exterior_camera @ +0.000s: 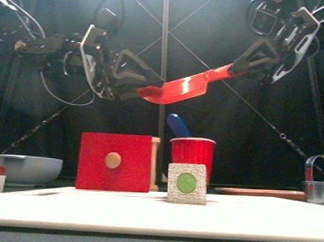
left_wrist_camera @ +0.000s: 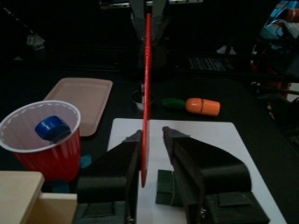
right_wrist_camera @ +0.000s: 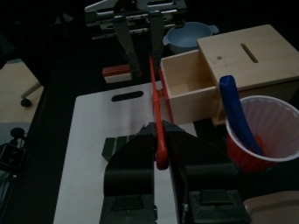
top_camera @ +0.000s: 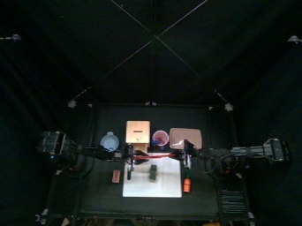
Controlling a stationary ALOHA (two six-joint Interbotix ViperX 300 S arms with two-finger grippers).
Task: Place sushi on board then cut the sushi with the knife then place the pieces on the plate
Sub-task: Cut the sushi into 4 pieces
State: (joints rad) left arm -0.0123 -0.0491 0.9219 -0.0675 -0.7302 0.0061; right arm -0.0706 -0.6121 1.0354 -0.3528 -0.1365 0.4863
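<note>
- Red plastic toy knife (exterior_camera: 186,87) is up in the air over the table, tilted, with the handle end higher on the right.
- Right gripper (right_wrist_camera: 158,150) is clamped on the handle. Left gripper (left_wrist_camera: 152,142) has its jaws a bit apart either side of the blade tip.
- Pale toy sushi piece with a green middle (exterior_camera: 187,182) stands on the white cutting board (exterior_camera: 68,212), right below the knife.
- Round red cup (exterior_camera: 193,152) sits just behind it, and the flat pink tray (top_camera: 186,137) is back right.
</note>
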